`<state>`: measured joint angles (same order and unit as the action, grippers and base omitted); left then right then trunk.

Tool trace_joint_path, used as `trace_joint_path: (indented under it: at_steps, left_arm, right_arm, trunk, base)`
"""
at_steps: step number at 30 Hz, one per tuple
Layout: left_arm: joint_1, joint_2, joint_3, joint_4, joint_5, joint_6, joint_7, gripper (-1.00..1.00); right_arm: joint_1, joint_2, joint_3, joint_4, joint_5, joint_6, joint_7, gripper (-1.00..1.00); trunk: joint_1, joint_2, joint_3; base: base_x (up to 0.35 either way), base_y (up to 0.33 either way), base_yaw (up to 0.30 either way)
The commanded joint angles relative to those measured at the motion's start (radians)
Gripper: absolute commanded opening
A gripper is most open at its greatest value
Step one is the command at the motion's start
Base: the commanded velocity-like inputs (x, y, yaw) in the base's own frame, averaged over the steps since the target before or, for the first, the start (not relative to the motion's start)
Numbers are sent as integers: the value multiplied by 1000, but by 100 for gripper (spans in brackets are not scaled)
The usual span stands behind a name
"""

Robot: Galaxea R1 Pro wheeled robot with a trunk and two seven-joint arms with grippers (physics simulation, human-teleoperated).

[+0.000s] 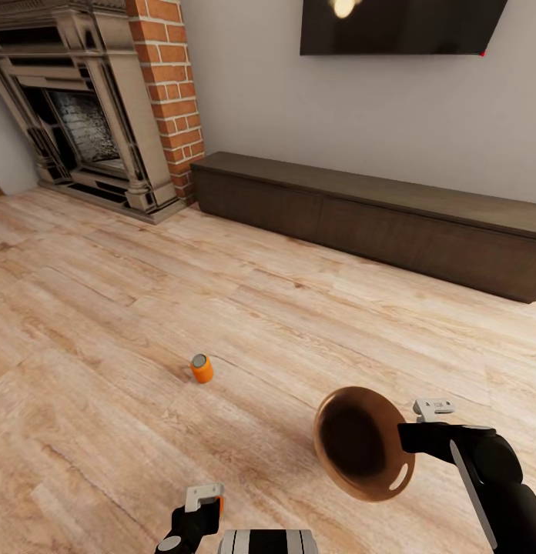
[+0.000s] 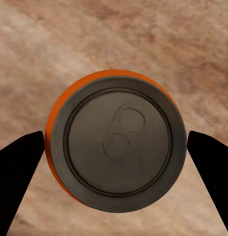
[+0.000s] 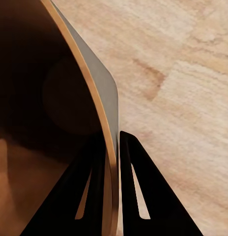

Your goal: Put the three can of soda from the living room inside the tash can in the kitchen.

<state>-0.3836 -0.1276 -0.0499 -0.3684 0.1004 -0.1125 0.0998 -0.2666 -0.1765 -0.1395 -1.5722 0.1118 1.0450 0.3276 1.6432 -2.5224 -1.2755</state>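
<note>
One orange can of soda (image 1: pixel 201 368) stands upright on the wood floor, ahead of me and apart from both arms. A second orange can of soda (image 2: pixel 116 147) sits top-on between the fingers of my left gripper (image 2: pixel 116 140), which is shut on it. In the head view a sliver of that can (image 1: pixel 219 505) shows beside the left gripper (image 1: pixel 205 500) at the lower edge. The trash can (image 1: pixel 326 412) hangs tipped above the floor, its copper-brown inside facing me. My right gripper (image 1: pixel 410 438) is shut on its rim; one finger is inside the wall (image 3: pixel 35 98) and one outside.
A long dark low cabinet (image 1: pixel 376 215) runs along the far wall under a wall TV (image 1: pixel 399 27). A red-brick fireplace (image 1: pixel 91 115) stands at the back left. Light wood floor (image 1: pixel 299 323) stretches between me and them.
</note>
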Motion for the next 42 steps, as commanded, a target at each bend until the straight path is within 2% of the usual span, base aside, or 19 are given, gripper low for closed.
trace_joint_path:
  at_steps: [1,31,42]
  left_arm:
    - [0,0,1,0,-1,0,1,-100]
    - [0,2,2,-3,-1,2,0,-100]
    - [0,2,2,-2,2,2,3,-100]
  right_arm:
    - [0,0,0,0,-18,2,7,-100]
    - [0,0,-1,0,-18,2,7,-100]
    - [0,0,12,0,-18,2,7,-100]
  trunk:
    - [0,0,0]
    - [0,0,0]
    - [-5,3,43]
  base:
    - [0,0,0]
    - [0,0,0]
    - [0,0,0]
